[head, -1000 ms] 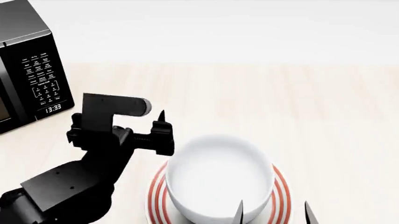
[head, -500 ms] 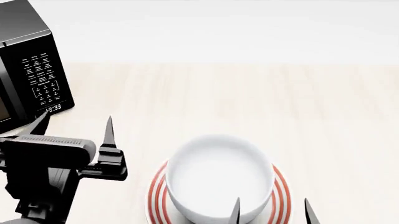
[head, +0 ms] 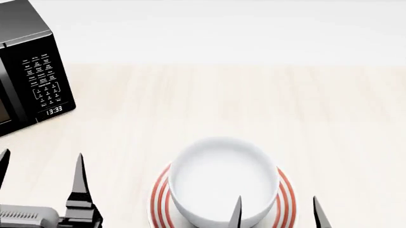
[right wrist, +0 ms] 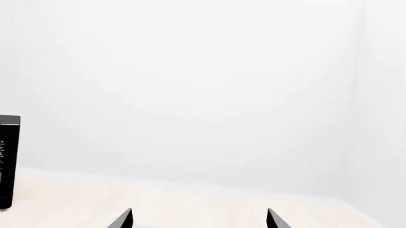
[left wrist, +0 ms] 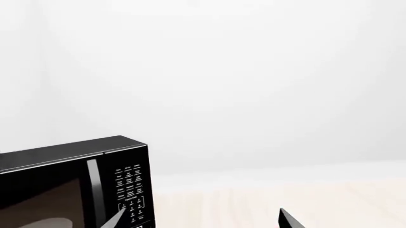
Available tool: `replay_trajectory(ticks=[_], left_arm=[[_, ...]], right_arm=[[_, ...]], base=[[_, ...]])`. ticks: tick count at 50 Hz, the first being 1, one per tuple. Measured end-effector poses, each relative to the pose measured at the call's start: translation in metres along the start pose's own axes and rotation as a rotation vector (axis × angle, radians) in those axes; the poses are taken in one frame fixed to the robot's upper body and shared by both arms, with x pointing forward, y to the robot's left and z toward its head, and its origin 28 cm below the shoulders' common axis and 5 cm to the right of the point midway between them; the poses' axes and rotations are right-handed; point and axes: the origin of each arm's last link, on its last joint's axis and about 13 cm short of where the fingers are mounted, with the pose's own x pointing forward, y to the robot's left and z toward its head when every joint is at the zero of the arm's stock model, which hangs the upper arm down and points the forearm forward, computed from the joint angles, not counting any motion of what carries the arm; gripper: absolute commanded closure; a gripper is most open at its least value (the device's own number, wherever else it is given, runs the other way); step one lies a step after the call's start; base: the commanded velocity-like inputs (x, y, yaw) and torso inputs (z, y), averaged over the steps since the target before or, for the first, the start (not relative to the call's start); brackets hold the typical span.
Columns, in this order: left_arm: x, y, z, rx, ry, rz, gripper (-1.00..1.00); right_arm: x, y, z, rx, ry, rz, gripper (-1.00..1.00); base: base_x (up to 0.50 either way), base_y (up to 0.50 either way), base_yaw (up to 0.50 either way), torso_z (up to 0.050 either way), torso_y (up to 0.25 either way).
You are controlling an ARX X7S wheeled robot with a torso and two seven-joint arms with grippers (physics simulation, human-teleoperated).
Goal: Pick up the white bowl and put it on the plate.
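Note:
In the head view the plain white bowl [head: 222,178] sits on the red-ringed plate [head: 286,197] at the near middle of the table. My left gripper [head: 39,164] is open and empty at the lower left, well left of the bowl. My right gripper [head: 278,208] is open and empty, its two fingertips showing at the bottom edge over the bowl's near right rim and the plate. Both wrist views look level across the table; the left gripper [left wrist: 199,219] and the right gripper [right wrist: 199,219] show only as spread fingertips. Bowl and plate are out of view there.
A black microwave [head: 28,71] stands at the far left of the light wooden table [head: 254,104]; it also shows in the left wrist view [left wrist: 70,185] and at the edge of the right wrist view [right wrist: 7,161]. A white wall lies behind.
My left arm has pulled back from beside the bowl toward the near left; now its fingers and the front of the gripper body show. The right fingertips have barely shifted. The bowl stays on the plate.

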Motion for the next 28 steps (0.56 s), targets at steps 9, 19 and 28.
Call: replay_trajectory(ticks=[9, 19, 28], left_arm=[[-0.015, 0.001, 0.01, -0.011, -0.032, -0.002, -1.0], [-0.027, 0.002, 0.024, -0.011, -0.073, 0.0, -1.0], [-0.035, 0.003, 0.036, -0.016, -0.112, -0.002, -1.0]], right_arm=[[-0.001, -0.001, 0.011, 0.002, -0.034, -0.001, -1.0], [-0.003, -0.001, 0.025, 0.004, -0.078, 0.0, -1.0], [-0.006, -0.002, 0.039, 0.003, -0.126, 0.004, -1.0]], base=[[0.0, 0.0, 0.0, 0.0, 0.0], [0.0, 0.0, 0.0, 0.0, 0.0], [0.0, 0.0, 0.0, 0.0, 0.0]])
